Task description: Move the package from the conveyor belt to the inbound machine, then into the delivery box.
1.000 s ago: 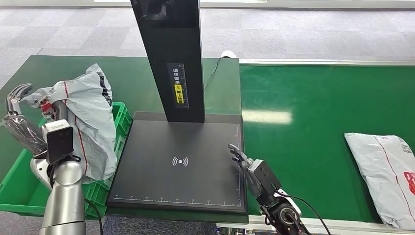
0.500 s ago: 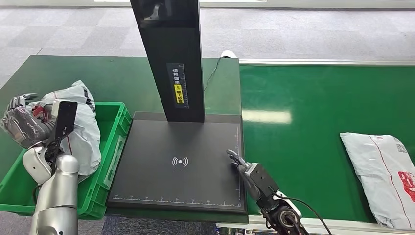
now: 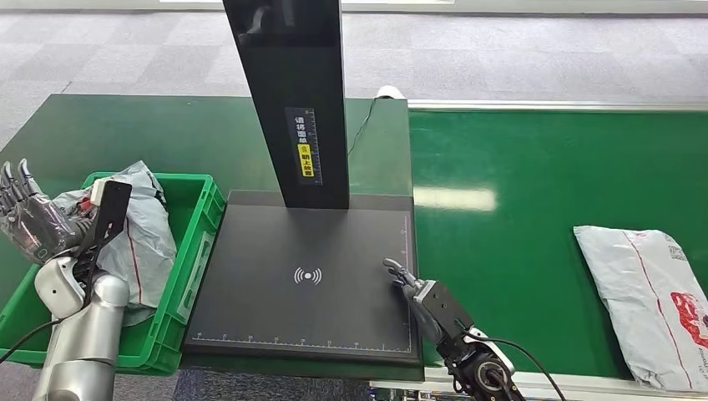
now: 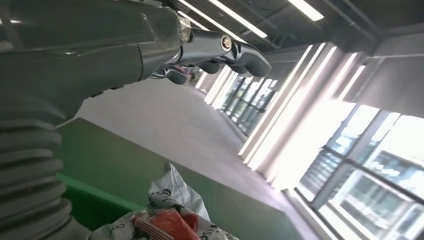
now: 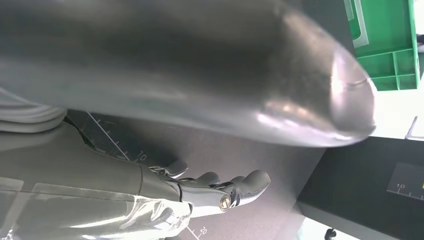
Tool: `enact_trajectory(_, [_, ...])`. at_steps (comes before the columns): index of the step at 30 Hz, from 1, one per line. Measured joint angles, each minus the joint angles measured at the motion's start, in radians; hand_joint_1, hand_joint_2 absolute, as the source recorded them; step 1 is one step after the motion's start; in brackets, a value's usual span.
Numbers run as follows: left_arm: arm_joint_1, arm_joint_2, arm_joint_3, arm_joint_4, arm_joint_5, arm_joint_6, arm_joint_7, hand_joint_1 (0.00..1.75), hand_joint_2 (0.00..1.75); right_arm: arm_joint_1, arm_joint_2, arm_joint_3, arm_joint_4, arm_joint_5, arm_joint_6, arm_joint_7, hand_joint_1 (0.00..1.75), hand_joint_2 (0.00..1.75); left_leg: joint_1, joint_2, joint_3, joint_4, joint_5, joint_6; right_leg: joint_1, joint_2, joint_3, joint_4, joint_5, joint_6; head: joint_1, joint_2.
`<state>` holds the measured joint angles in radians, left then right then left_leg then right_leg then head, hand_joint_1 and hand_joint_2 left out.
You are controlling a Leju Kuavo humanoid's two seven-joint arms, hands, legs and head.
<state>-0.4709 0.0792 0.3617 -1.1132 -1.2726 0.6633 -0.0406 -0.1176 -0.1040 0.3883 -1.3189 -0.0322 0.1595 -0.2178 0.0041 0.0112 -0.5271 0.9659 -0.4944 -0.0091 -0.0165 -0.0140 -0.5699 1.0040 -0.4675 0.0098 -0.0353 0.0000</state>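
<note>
A crumpled grey package with red print lies in the green delivery box at the left; its top also shows in the left wrist view. My left hand is just left of it, fingers spread upward and holding nothing; its fingers are apart from the bag. My right hand hovers over the right edge of the black inbound machine plate, fingers stretched out and empty. A second grey package lies on the green conveyor belt at the far right.
The machine's tall black column rises from the back of the plate, between the box and the belt. A green table extends behind the box. The belt's metal rim runs along the near edge.
My left hand lowered the grey package into the green box and let go, its fingers now spread. The package on the belt drifted slightly left. The right hand barely moved.
</note>
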Motion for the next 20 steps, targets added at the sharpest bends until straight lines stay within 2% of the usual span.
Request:
enact_trajectory(4, [0.008, -0.071, 0.088, -0.104, 0.149, 0.0, -0.3, 0.0, 0.0, 0.0, 0.002, 0.001, 0.0, 0.0, 0.0, -0.002, 0.0, 0.0, 0.0, 0.0, -0.001, 0.0, 0.0, 0.0, 0.0, 0.0, 0.0, 0.0, 0.0, 0.0, 0.0, 0.0])
enact_trajectory(7, [0.004, -0.148, 0.166, -0.176, 0.294, 0.0, -0.546, 0.0, 0.0, -0.004, 0.002, 0.001, 0.0, -0.001, 0.0, -0.005, 0.0, 0.0, 0.0, 0.0, -0.001, 0.0, 0.0, 0.0, -0.001, 0.0, 0.0, 0.0, 0.0, 0.0, 0.0, 0.0])
enact_trajectory(8, [0.003, -0.175, 0.188, -0.198, 0.322, 0.0, -0.598, 0.0, 0.0, -0.007, 0.002, 0.001, 0.0, -0.001, 0.0, -0.005, 0.0, 0.0, 0.0, -0.001, -0.001, 0.0, 0.0, 0.0, -0.001, 0.0, 0.0, 0.0, 0.0, 0.0, 0.0, 0.0])
enact_trajectory(10, [0.006, -0.217, 0.215, -0.231, 0.338, 0.0, -0.638, 0.0, 0.0, -0.012, 0.003, 0.0, 0.001, -0.004, -0.001, -0.006, 0.0, 0.0, 0.0, -0.001, -0.001, 0.0, 0.0, 0.0, -0.001, 0.0, 0.0, 0.0, 0.0, 0.0, 0.0, 0.0])
enact_trajectory(12, [0.013, -0.245, 0.222, -0.249, 0.363, 0.0, -0.62, 0.0, 0.87, -0.015, 0.002, -0.001, 0.001, -0.011, -0.002, -0.01, 0.0, 0.0, 0.0, -0.001, 0.0, 0.0, 0.0, 0.0, -0.001, 0.0, 0.0, 0.0, 0.0, 0.0, 0.0, 0.0])
enact_trajectory(14, [0.031, -0.255, 0.196, -0.253, 0.401, -0.002, -0.535, 0.0, 1.75, -0.015, 0.002, -0.005, 0.001, -0.019, -0.004, -0.016, 0.0, 0.0, 0.0, -0.001, 0.0, 0.0, 0.0, 0.0, -0.001, 0.0, 0.0, 0.0, 0.0, 0.0, 0.0, 0.0])
enact_trajectory(18, [0.074, -0.221, 0.048, -0.228, 0.302, -0.051, -0.171, 0.0, 1.75, -0.012, 0.0, -0.022, -0.001, -0.027, -0.006, -0.019, 0.0, 0.0, 0.0, -0.002, 0.0, 0.0, 0.0, 0.0, 0.0, -0.001, 0.0, 0.0, 0.0, 0.0, 0.0, 0.0])
enact_trajectory(20, [0.084, -0.201, -0.014, -0.212, 0.297, -0.057, -0.092, 0.0, 1.75, -0.01, 0.0, -0.026, -0.002, -0.027, -0.003, -0.019, 0.0, 0.0, 0.0, -0.001, 0.0, 0.0, 0.0, 0.0, 0.0, 0.0, 0.0, 0.0, 0.0, 0.0, 0.0, 0.0])
